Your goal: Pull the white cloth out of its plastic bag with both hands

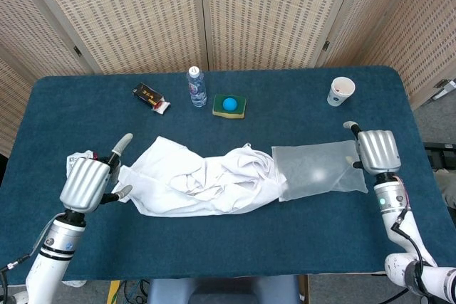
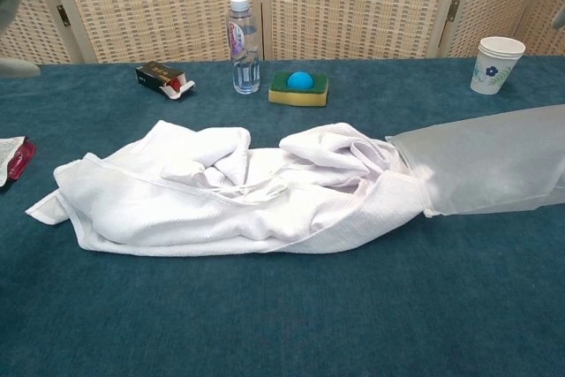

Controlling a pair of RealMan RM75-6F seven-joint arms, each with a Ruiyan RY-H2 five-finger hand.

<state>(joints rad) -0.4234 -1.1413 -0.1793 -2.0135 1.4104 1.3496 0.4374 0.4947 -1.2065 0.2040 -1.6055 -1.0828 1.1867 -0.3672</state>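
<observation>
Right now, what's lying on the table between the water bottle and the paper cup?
In both views, only the green sponge with a blue ball on it lies between the water bottle and the paper cup; past it, bare blue table.

Blue table (image 1: 214, 240) carries cloth (image 1: 199, 183), bag (image 1: 317, 169), bottle (image 1: 197, 87).
</observation>
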